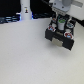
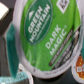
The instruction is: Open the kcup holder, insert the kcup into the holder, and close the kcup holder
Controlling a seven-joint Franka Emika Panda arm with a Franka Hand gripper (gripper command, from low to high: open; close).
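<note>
1. A white bottle-shaped object (image 1: 25, 11) stands upright near the far edge of the surface (image 1: 25, 55), toward the exterior view's left, well apart from everything else.
2. The surface is pale and plain across its near and middle stretch.
3. The kcup holder (image 1: 59, 35), a black boxy unit with pale marks on its front, sits toward the far right part of the surface in the exterior view.
4. The kcup (image 1: 60, 22) shows as a small green pod with a whitish rim just above the holder's top, right under the arm.
5. The end effector (image 1: 61, 19) hangs directly over the holder, with the pod between its fingers; it appears to be gripping the kcup.
6. In the wrist view the kcup (image 2: 42, 37) fills most of the picture: a green lid with a white rim, printed "GREEN MOUNTAIN" and "DARK MAGIC".
</note>
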